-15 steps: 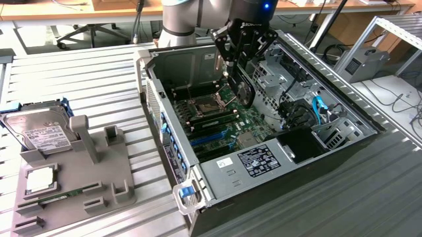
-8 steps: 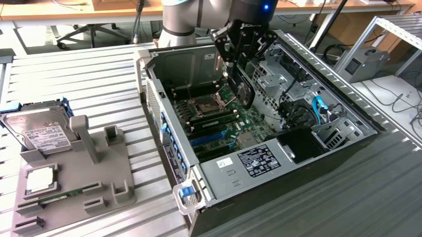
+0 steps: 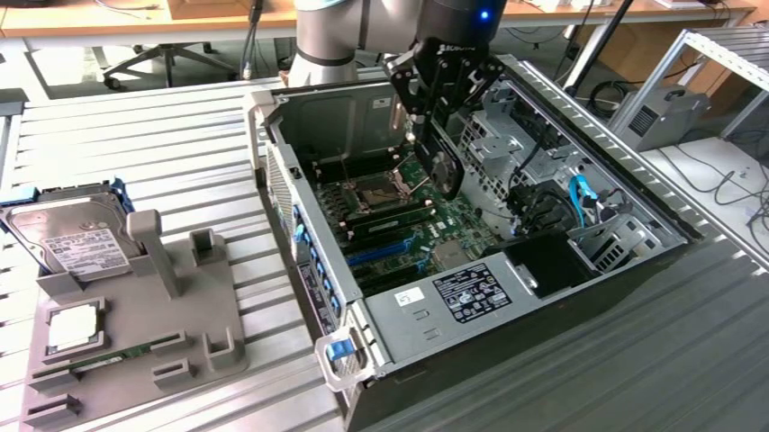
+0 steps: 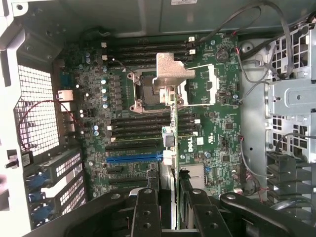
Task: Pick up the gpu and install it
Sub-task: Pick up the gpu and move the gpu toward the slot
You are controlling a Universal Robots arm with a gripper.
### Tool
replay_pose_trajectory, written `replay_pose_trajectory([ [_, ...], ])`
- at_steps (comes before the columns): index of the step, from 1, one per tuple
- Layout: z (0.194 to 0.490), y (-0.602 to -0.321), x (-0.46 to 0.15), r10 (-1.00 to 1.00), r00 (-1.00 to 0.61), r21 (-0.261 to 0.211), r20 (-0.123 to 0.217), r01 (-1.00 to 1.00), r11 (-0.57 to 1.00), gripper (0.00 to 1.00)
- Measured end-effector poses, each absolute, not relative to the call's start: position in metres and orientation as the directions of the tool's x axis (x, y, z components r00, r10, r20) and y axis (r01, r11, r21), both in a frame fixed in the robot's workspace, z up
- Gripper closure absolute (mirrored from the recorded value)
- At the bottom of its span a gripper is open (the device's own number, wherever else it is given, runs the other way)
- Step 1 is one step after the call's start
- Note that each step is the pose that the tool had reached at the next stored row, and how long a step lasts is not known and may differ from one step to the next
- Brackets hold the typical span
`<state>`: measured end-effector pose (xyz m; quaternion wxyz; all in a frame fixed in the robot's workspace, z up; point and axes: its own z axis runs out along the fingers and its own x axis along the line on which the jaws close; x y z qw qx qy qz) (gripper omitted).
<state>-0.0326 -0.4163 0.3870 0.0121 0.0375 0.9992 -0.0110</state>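
– Gray slats make up the tabletop [image 3: 180, 117], right?
– Yes. Closest to us on it sits a gray holder [image 3: 144, 351] with a hard drive [image 3: 75, 241] standing in it. I think the holder keeps parts upright so they are easy to grab.
– And the big box?
– That is the case [image 3: 402, 328]. It lies on its side with the open face up. I guess that lets the arm [image 3: 337, 31] reach in from above.
– Where is the gpu?
– The gpu [image 3: 444, 171] hangs inside the case, over the green board [image 4: 217, 143], near its middle. I can't tell if it touches the board.
– What holds it?
– The jaws. They are about a third open and pinch the thin card between them, one on each flat side.
– Why that way?
– Probably so it hangs straight and does not swing.
– How does it look?
– Thin and flat. In the exterior view it looks dark. The wrist view sees it edge-on, like a line, with a shiny silver bracket [image 4: 171, 69] at the end away from the jaws. A blue slot [image 4: 132, 158] lies just beside that line.
– And farther back?
– A wooden desk [image 3: 121, 18] and a chair [image 3: 162, 58].
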Motion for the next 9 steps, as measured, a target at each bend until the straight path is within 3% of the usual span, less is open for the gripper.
replay_pose_trajectory([
  [9, 0.3854, -0.4163, -0.0326, 0.075, -0.997, -0.021, -0.023, 0.075, 0.997, 0.73],
])
